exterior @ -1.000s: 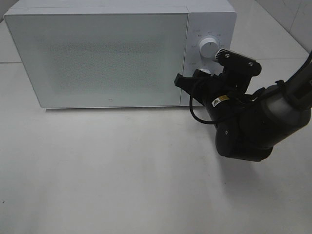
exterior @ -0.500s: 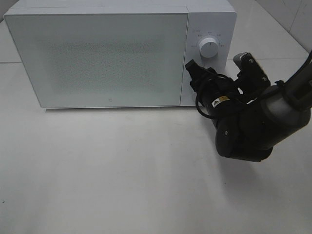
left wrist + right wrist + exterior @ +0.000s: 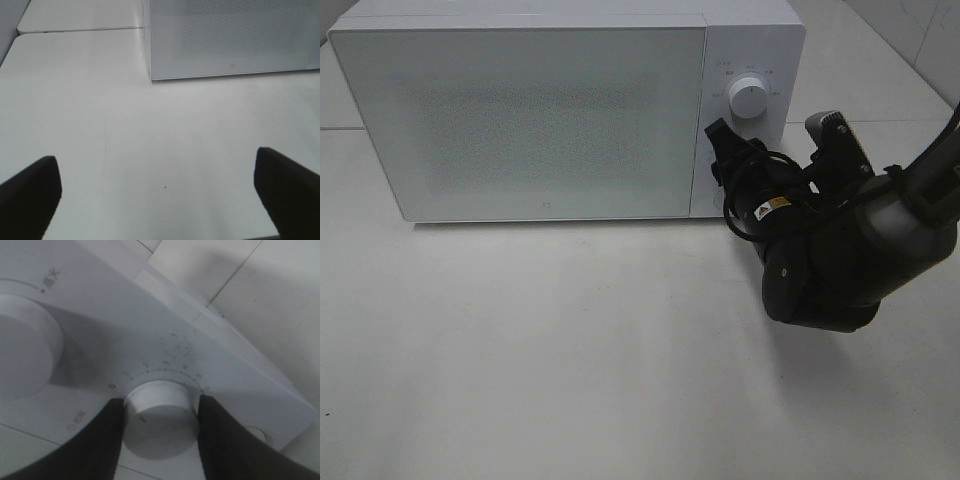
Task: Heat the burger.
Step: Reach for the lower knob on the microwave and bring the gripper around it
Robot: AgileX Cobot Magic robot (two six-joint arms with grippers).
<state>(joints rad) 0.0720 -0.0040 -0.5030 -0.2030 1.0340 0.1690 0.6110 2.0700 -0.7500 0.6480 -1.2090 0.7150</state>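
Burger location cannot be told. The one microwave (image 3: 750,18) has its frosted door (image 3: 520,120) shut. Its panel (image 3: 782,60) carries two knobs: an upper knob (image 3: 748,97) and a lower knob (image 3: 161,420). Dial numbers and characters are too small to read. Right gripper (image 3: 161,405), reaching in from the right with wrist rolled, clasps the lower knob between both fingers (image 3: 100,440). Left gripper (image 3: 160,195) hangs spread wide over the table (image 3: 570,350), holding nothing.

One microwave (image 3: 520,120), two dials (image 3: 25,360) (image 3: 161,422), two grippers (image 3: 156,170) (image 3: 159,405)
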